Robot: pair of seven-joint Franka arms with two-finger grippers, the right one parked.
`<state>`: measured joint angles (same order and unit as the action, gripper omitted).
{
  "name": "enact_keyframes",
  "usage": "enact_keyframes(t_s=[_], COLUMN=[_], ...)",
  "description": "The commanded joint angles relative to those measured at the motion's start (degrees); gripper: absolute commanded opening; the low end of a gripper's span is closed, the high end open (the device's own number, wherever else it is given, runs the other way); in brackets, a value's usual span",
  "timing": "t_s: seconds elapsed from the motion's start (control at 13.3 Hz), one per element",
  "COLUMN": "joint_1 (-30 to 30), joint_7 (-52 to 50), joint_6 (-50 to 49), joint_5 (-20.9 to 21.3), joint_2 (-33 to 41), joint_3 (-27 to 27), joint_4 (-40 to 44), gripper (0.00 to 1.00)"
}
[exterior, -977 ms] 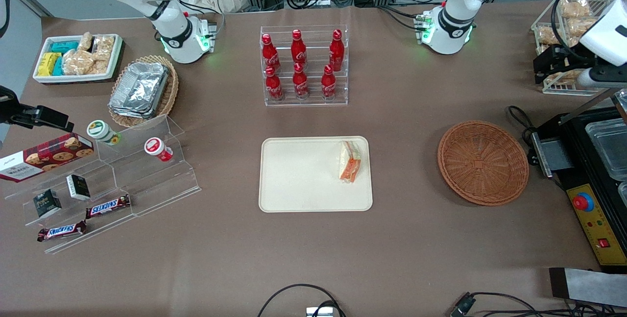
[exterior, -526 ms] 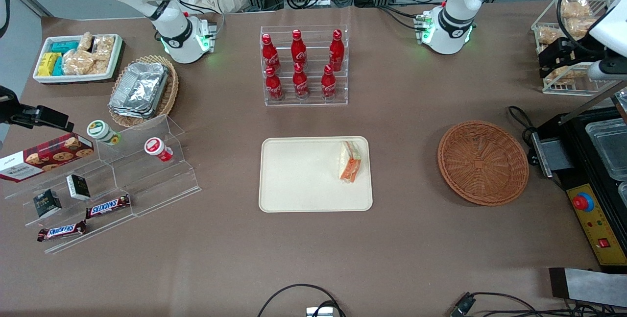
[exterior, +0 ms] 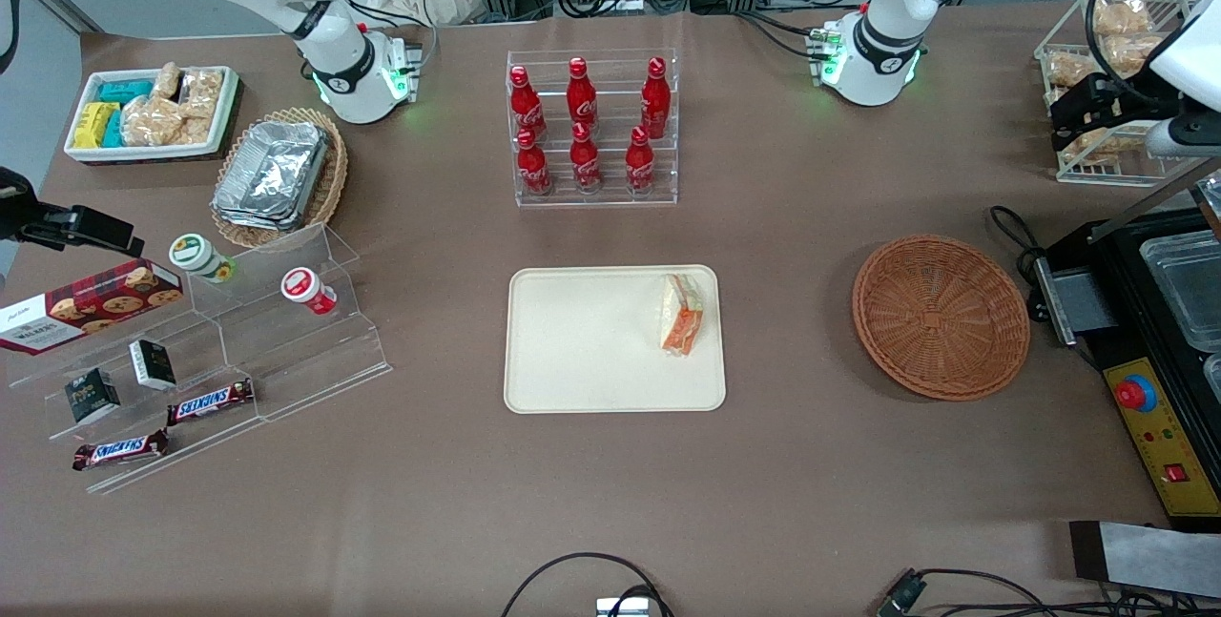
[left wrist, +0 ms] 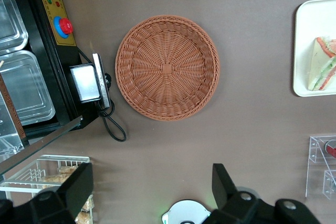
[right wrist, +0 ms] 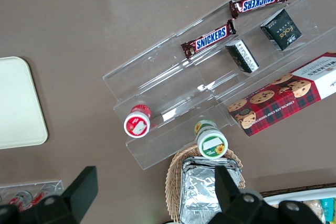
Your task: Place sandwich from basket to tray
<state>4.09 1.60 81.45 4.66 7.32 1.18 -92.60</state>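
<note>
The sandwich (exterior: 681, 314), a wrapped wedge with orange and green filling, lies on the cream tray (exterior: 572, 350), at the tray's end nearest the basket. The reddish-brown wicker basket (exterior: 940, 316) has nothing in it. My gripper (exterior: 1073, 116) hangs high over the working arm's end of the table, beside the wire rack and farther from the front camera than the basket. It is open and holds nothing. The left wrist view looks down past the wide-apart gripper (left wrist: 152, 187) onto the basket (left wrist: 167, 67), the tray's edge (left wrist: 310, 24) and the sandwich (left wrist: 324, 64).
A wire rack of bagged snacks (exterior: 1111, 54) and a black machine with a red button (exterior: 1145, 350) stand by the basket. A cola bottle rack (exterior: 591, 126) is farther back than the tray. Acrylic steps with snacks (exterior: 238, 340) lie toward the parked arm's end.
My gripper has drawn slightly away from the front camera, toward the wire rack, then held almost still. The sandwich, tray and basket have not moved.
</note>
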Motion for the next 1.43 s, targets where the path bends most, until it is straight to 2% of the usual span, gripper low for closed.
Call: enact_keyframes(t_s=[0.0, 0.45, 0.6, 0.68, 1.35], joint_1=[0.3, 0.4, 0.0, 0.0, 0.0], joint_7=[-6.9, -7.3, -7.3, -7.2, -7.2], joint_6=[0.0, -0.1, -0.2, -0.2, -0.4], joint_5=[-0.8, -1.1, -5.2, -5.5, -5.6], joint_2=[1.4, 1.3, 1.2, 1.1, 0.3], joint_3=[-0.4, -0.4, -0.4, -0.4, -0.3], joint_4=[-1.4, -1.4, -1.3, -1.4, -1.3], gripper=[1.00, 1.00, 1.00, 1.00, 1.00])
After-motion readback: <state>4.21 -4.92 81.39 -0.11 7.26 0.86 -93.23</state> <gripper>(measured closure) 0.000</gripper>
